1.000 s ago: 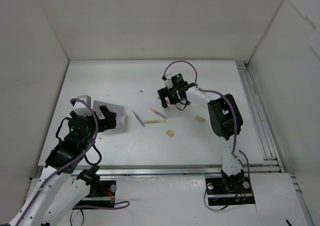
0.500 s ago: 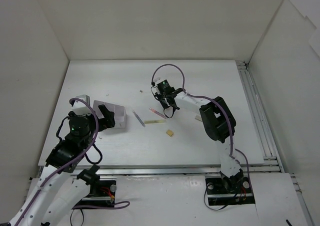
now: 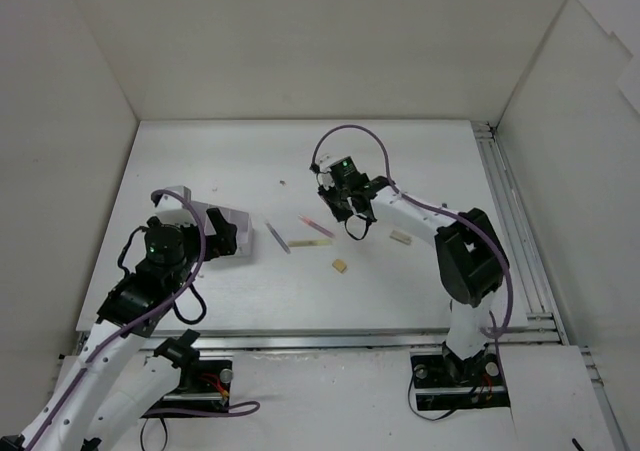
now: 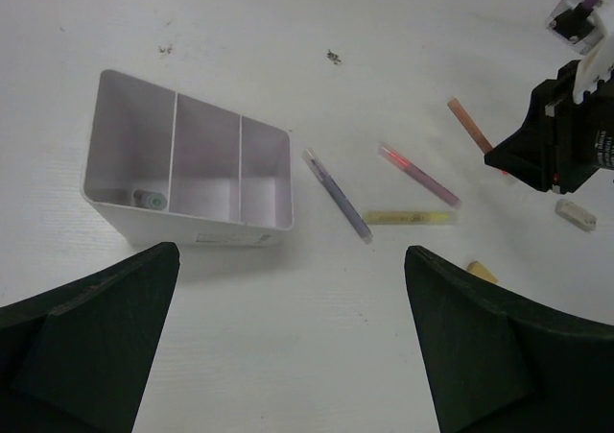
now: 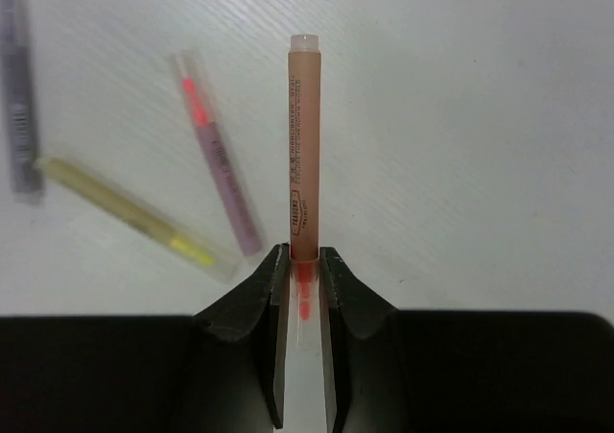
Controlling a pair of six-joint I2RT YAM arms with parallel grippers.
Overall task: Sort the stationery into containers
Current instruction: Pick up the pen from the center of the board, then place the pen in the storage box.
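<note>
Only partly visible — salmon pen (image 5: 304, 145) in right end effector (image 5: 304, 258).

My left arm (image 3: 125, 376): white tube links, black motor housings at the joints. My right arm (image 3: 410, 208): same white links, plus one big black elbow block (image 3: 468, 261). A purple cable (image 3: 352, 128) arches over the right wrist; a matching one loops over the left wrist and runs down along the links. A small green light (image 3: 344, 163) sits on the right wrist housing. My bases (image 3: 455, 371) are black, with thin red and yellow wires (image 3: 213, 386) by the left one. My left gripper (image 4: 288, 356) has matte black, broad, wedge-shaped fingers. My right gripper (image 5: 302, 260) has black, slimmer fingers that taper to rounded tips.
</note>
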